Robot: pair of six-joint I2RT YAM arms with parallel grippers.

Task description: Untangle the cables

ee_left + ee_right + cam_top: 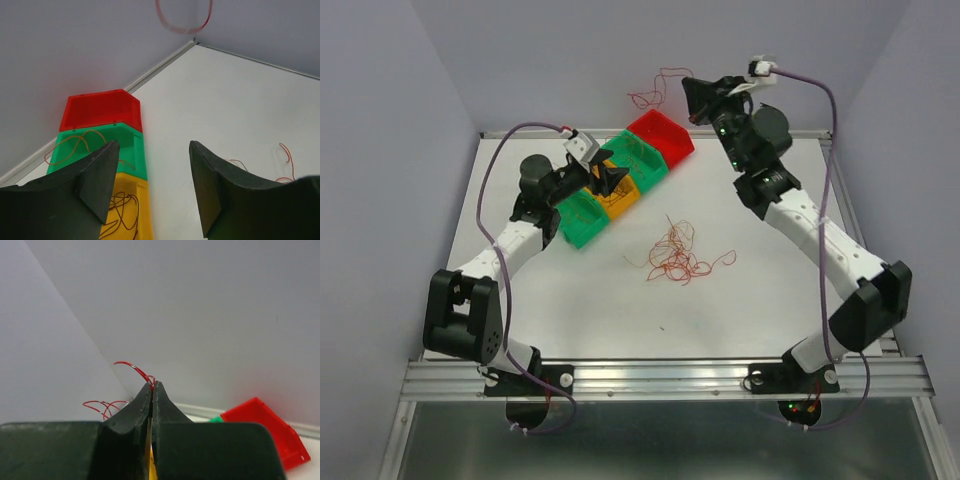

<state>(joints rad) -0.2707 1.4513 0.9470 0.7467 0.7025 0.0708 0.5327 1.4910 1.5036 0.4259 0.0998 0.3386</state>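
Cables (672,256): hair-fine curly wires, orange and red. Main lot is a loose tangled heap on the mid counter (750,300), stray ends spread around it. One red wire (131,366) is pinched in the closed jaws of the right gripper (152,387) and held aloft. Orange loops (75,144) lie in the green bin (127,137), dark red strands (120,210) in the yellow bin (142,200).

A loose tangle of thin red and orange cables (673,256) lies near the middle of the white desk (750,310). Four bins run in a slanted row from the far edge toward the left edge: a red bin (662,134), a green bin (640,160), a yellow bin (620,200) and a second green bin (582,220). The left jaws hang over the yellow bin. The right jaws, raised high near the far edge, pinch a red cable (648,95) that dangles in front of the back wall (570,50).
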